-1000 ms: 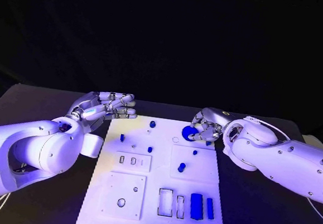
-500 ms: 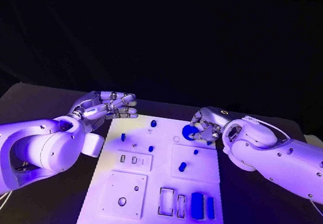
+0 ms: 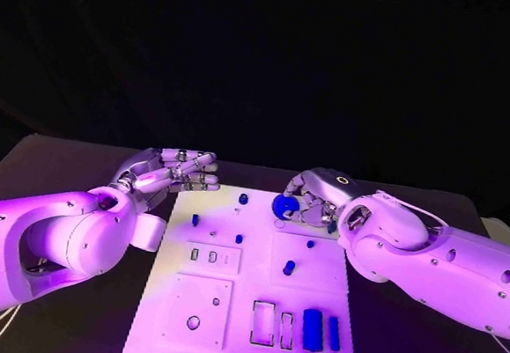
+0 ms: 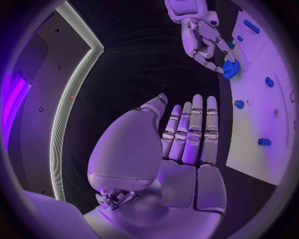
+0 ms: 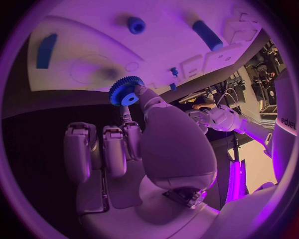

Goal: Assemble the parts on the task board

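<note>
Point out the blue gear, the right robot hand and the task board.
blue gear (image 5: 125,91): right wrist view, on its toothed face beside the hole.
right robot hand (image 3: 313,199): head view, middle of the hand.
task board (image 3: 318,279): head view, bare white surface near its right edge.

Dim room w/ violet wash; task board (image 3: 257,257) brightest, bkgd black toward 12 o'clock. Glossy glare on arms. Wrist views fisheye-bent, dark at rims.
</note>
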